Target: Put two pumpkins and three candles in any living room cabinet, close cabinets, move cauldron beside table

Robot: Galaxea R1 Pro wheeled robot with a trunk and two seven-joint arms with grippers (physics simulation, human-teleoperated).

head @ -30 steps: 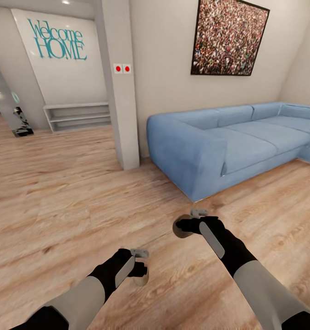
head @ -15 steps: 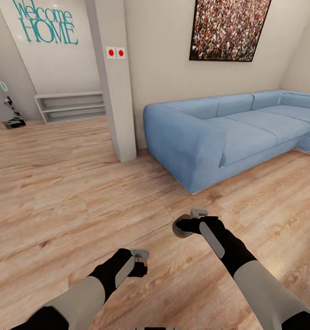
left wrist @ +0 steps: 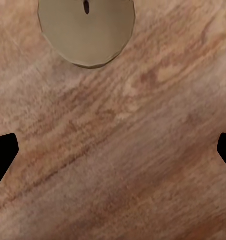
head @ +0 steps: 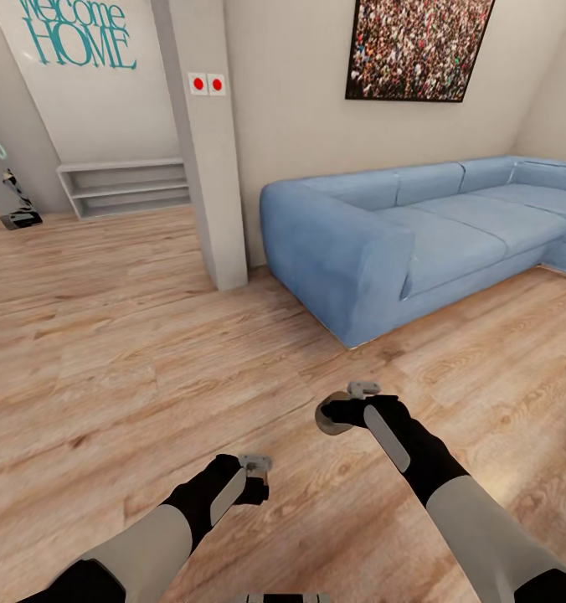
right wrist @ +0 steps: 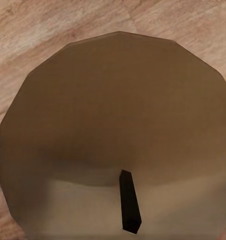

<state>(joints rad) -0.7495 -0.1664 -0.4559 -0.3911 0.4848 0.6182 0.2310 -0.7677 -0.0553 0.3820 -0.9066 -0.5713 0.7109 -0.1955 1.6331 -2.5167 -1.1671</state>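
Since a second ago your head camera has shifted: the sofa [head: 417, 243], pillar [head: 208, 142] and wall lettering [head: 78, 38] sit differently in the picture, while both arms keep the same pose over the wood floor [head: 107, 360]. Your right gripper [head: 337, 412] holds a candle [head: 331, 417] at its tip; in the right wrist view that candle [right wrist: 118, 140] looms very close, cream-brown top and dark wick facing the camera, so the pincer is clamped on it. Your left gripper [head: 258, 486] hangs low over the floor. In the left wrist view its two dark fingertips [left wrist: 3, 155] stand wide apart at the picture's edges with bare floorboards between them, nothing gripped. A second candle [left wrist: 86, 30] shows in that view, top and wick facing the camera, ahead of the fingertips and clear of them; you cannot tell from here whether it rests on the floor.
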